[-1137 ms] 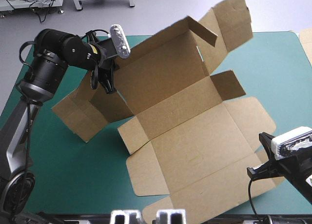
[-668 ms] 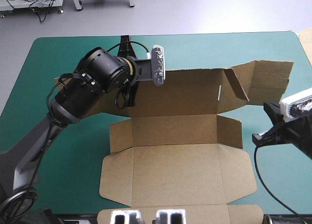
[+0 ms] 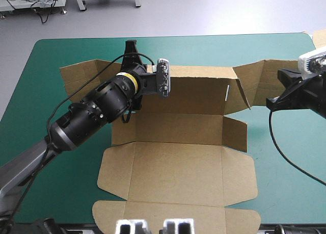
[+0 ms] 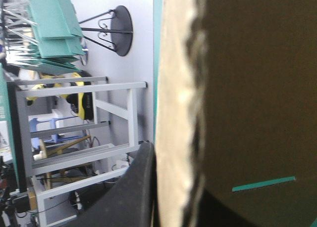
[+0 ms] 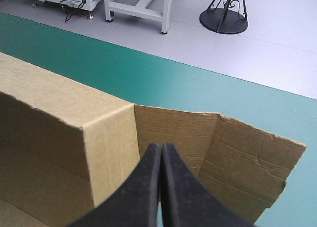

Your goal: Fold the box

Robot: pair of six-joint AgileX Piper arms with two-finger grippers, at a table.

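Raising walls: my left gripper [image 4: 169,187] clamped, it seemed, the rear wall [image 3: 198,91] of the brown cardboard box [image 3: 178,167] at the middle of the teal-green table [image 3: 229,50]. My right gripper [image 5: 161,149], pressed together and empty, faced the end flap [image 5: 237,158], which next needed folding inward.

Teal-green cover [image 3: 214,50] (more board [image 3: 321,39] alongside)

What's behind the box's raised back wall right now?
Behind the box, teal-green cover runs to the table's far edge. The left gripper pinches the wall's top edge, one finger behind it. The strip at the wall's foot is hidden by board.
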